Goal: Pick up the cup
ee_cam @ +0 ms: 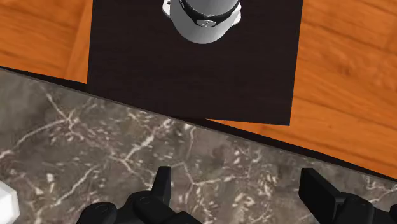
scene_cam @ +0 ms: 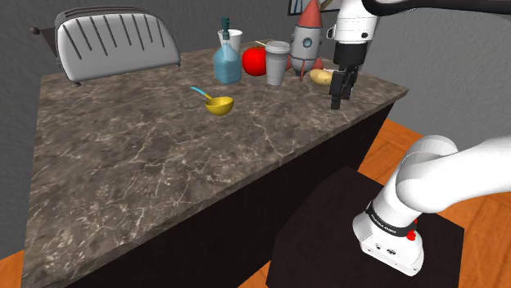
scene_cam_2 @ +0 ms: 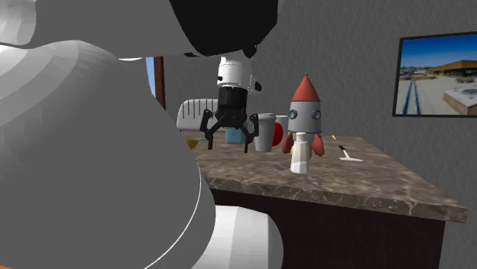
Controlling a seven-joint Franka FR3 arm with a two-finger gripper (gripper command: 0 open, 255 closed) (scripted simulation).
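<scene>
Jaws are wide open, hanging over the worktop (scene_cam: pixel 164 164) just in front of the rocket (scene_cam: pixel 307 37). The grey lidded cup (scene_cam: pixel 277 63) sits right beside the rocket. I'd shift over, drop to mid-cup height, then squeeze without bumping the rocket.

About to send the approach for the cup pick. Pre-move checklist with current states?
1. Gripper open: ok, fingers stand apart in the wrist view.
2. Nothing between the fingers: ok.
3. Grey cup upright on the countertop: ok.
4. Gripper over the cup: not ok; it hangs near the counter's edge, right of the cup in the shoulder view.
5. Room beside the cup: cannot tell; red apple and rocket stand close.
</scene>
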